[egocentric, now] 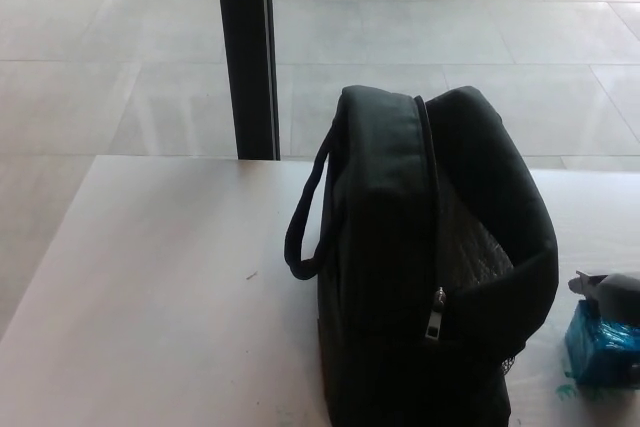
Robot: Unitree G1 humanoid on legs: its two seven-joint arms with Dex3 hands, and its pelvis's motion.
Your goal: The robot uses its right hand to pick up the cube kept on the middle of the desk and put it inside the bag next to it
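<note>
A black zip bag [420, 277] stands upright in the middle of the white desk [170, 287]. Its top is unzipped and gapes to the right, showing a silvery lining [478, 259]. A teal cube [600, 352] sits on the desk just right of the bag, cut by the picture's right edge. Only a small grey and black part of my right hand [608, 287] shows, directly above the cube and touching its top. Whether it grips the cube is hidden by the frame edge. My left hand does not show.
A loop handle [305, 217] hangs off the bag's left side. A dark vertical post [246, 47] stands behind the desk's far edge, with tiled floor beyond. Bare desk surface lies left of the bag.
</note>
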